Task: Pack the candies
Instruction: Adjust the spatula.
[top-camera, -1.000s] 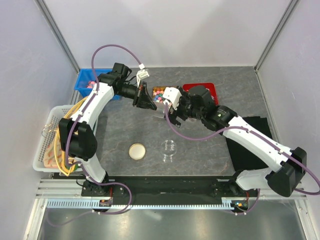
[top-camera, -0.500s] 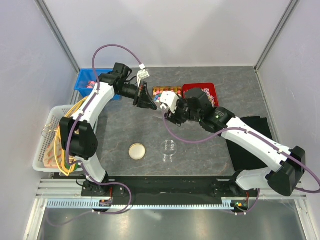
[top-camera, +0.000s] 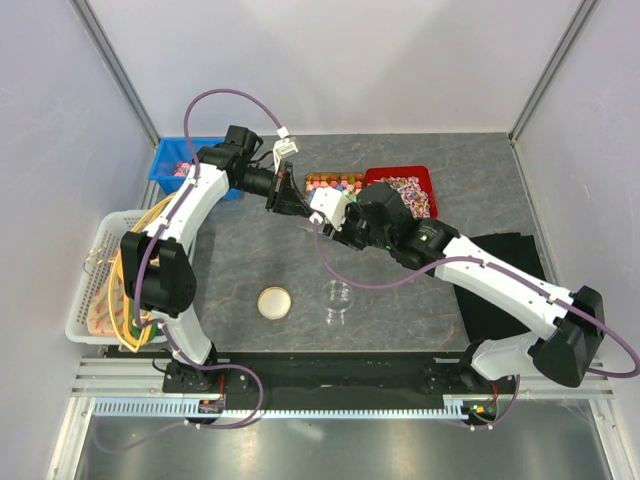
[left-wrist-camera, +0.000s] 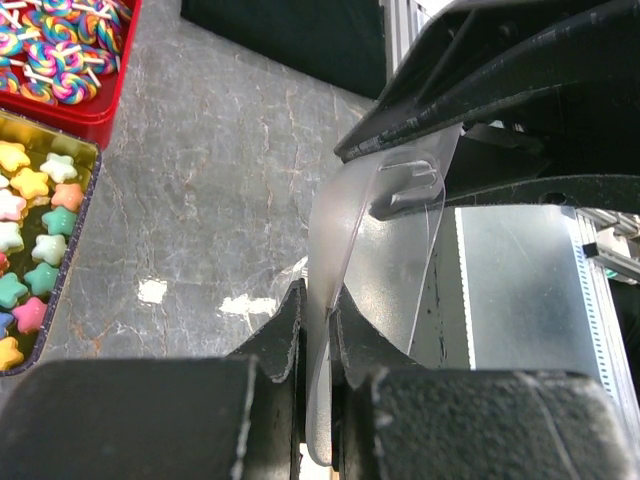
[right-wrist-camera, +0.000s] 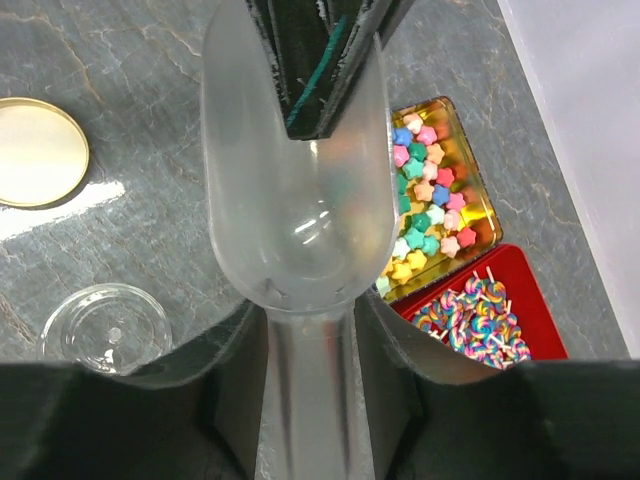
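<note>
My left gripper (left-wrist-camera: 318, 305) and right gripper (right-wrist-camera: 310, 345) are both closed on the clear scoop (right-wrist-camera: 300, 215), and the candies (right-wrist-camera: 425, 195), in the gold tin (right-wrist-camera: 481, 180) at its three o'clock from my right wrist, seem light, hard and slippery, so I would scoop under them.

No text, label or number is legible anywhere — nothing readable.

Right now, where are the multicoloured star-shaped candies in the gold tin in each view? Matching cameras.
Top external: multicoloured star-shaped candies at the table's far side, centre.
Left wrist: candies at the left edge, partly cut off.
Right wrist: candies right of centre, beside the clear plastic scoop.
Shared landmark: red bin of swirl lollipops, next to the candies in every view.
</note>
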